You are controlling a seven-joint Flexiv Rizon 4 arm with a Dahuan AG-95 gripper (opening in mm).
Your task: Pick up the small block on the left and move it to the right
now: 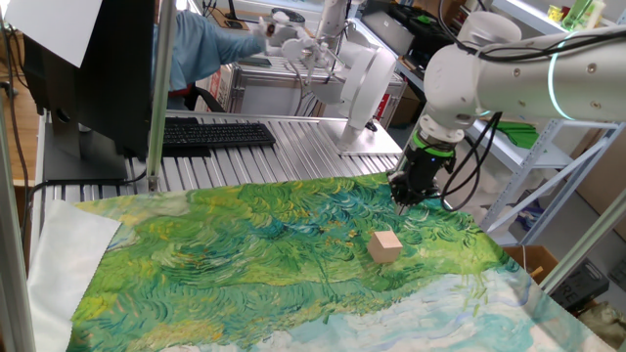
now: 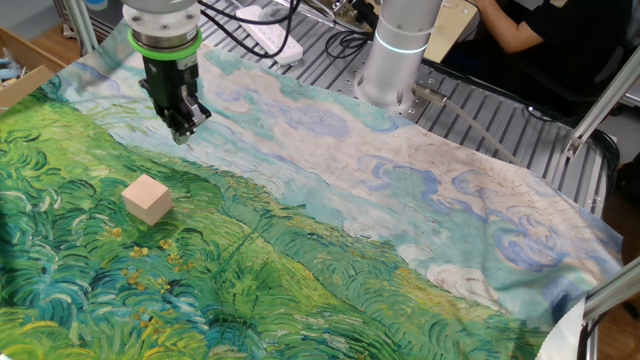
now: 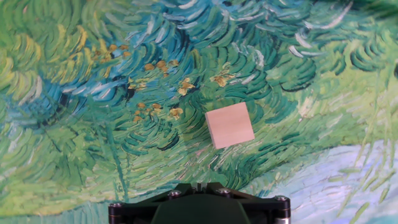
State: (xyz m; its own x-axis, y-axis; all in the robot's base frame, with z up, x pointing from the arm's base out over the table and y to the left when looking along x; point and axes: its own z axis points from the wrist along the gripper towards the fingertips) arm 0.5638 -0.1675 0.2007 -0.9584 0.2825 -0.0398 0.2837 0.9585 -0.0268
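Black hand (image 2: pixel 182 128) shut, empty, above cloth (image 2: pixel 330 230)

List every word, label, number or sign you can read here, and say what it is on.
None can be read.
small block: plain faces, no marks.
painted cloth: brushstrokes only, no lettering.
keyboard: keys too small to read.
background shelf items: blurred, unreadable.

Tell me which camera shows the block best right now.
The hand view: the block sits near centre, seen from above, unobstructed on the cloth. Both fixed views show it smaller, at an angle, apart from the raised end effector.
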